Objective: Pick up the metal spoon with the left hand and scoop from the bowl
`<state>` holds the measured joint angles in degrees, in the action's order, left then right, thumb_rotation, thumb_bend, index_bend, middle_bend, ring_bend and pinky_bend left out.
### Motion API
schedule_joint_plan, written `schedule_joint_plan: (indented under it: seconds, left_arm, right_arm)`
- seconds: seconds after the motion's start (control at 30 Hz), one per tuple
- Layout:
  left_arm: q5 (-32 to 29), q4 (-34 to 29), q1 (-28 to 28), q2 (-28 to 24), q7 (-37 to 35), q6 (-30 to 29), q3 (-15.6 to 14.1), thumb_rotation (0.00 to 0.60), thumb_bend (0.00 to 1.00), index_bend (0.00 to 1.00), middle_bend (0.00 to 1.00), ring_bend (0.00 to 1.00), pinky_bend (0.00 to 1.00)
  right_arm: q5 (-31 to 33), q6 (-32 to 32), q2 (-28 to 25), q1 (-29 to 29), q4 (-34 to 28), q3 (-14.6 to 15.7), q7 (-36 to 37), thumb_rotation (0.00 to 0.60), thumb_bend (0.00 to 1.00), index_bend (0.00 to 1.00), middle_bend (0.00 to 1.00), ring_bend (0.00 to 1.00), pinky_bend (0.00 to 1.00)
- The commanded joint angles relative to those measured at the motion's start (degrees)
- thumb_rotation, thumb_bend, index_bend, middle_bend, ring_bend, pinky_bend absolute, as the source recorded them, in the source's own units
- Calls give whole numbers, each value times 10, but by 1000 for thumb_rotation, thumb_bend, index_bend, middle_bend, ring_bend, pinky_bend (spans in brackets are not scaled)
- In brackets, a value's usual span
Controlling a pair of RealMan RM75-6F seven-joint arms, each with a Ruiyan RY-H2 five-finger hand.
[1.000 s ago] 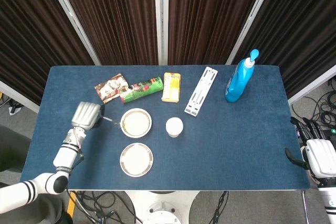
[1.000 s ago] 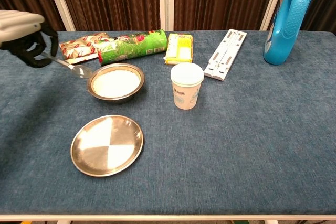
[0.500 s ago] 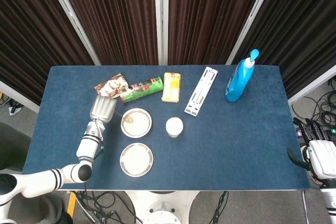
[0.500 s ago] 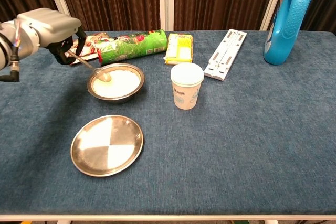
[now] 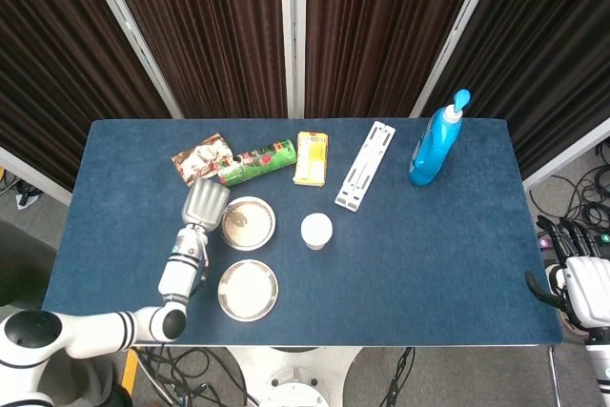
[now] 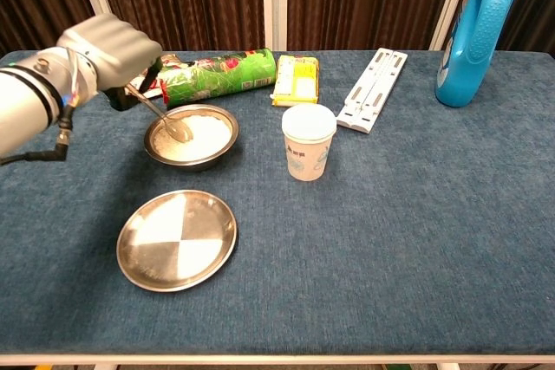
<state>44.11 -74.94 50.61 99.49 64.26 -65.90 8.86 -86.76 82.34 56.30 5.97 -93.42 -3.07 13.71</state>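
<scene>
Nearest on the blue tabletop [image 6: 408, 240] is an empty metal plate [image 6: 177, 239]. Just behind it sits the bowl [image 6: 191, 136], full of something white and grainy. The left hand [image 6: 113, 45] holds the spoon [image 6: 165, 117] with its fingers wrapped on the handle. The spoon is thin, shiny metal, tilted down, and its round end is in the white stuff near the left side of the bowl. So the picking up looks done, and the scoop looks just begun; lifting a spoonful out is what I think is left. A paper cup [image 6: 309, 141] stands to the right of the bowl. Farther back lie a green tube [image 6: 221, 75], a yellow box [image 6: 295, 79] and a blue bottle [image 6: 477, 32]. The right hand [image 5: 581, 278] is off the tabletop's right edge, and I cannot tell how its fingers are set.
</scene>
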Motion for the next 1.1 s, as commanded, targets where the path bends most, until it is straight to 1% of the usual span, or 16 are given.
schedule_joint_plan:
  seconds: [0.03,0.2,0.37,0.43,0.57,0.7,0.83,1.0,1.1]
  left_arm:
    - [3,-2,3,9,6,-7,-4,600,468,646,924,876,1000]
    - [0,-5,2,18,9,-6,-6,600,470,646,924,876,1000]
    - [-5,-18,-4,15,-15,2,0,600,470,646,924,876,1000]
    - [-9,-22,-8,11,-33,4,7,600,470,645,924,876,1000]
    - [-39,-44,-20,-8,-84,25,35,600,473,646,923,876,1000]
    - [-58,-57,-31,-33,-131,54,44,600,475,645,922,876,1000]
    - [-85,-70,-48,-58,-203,98,57,600,476,646,922,876,1000]
    - [-84,-73,-64,-83,-274,128,62,600,477,645,921,876,1000]
    - [-79,-83,-67,-103,-304,139,69,600,477,645,921,876,1000]
  right_arm:
    - [0,0,0,0,0,0,0,600,270,0,158,0,0]
    - [1,0,0,-2,1,1,1,600,269,0,158,0,0]
    - [1,0,-1,-2,0,1,1,600,270,0,158,0,0]
    - [0,0,-1,-2,-1,0,0,600,270,0,158,0,0]
    - [0,0,-2,-2,-3,0,-1,600,269,0,158,0,0]
    - [-1,0,-4,-1,-6,-1,-4,600,269,0,158,0,0]
    - [-1,0,-4,-1,-10,-1,-7,600,270,0,158,0,0]
    - [-2,1,-6,-1,-16,-2,-13,600,269,0,158,0,0]
    - [-2,1,-6,0,-19,-2,-16,600,269,0,158,0,0]
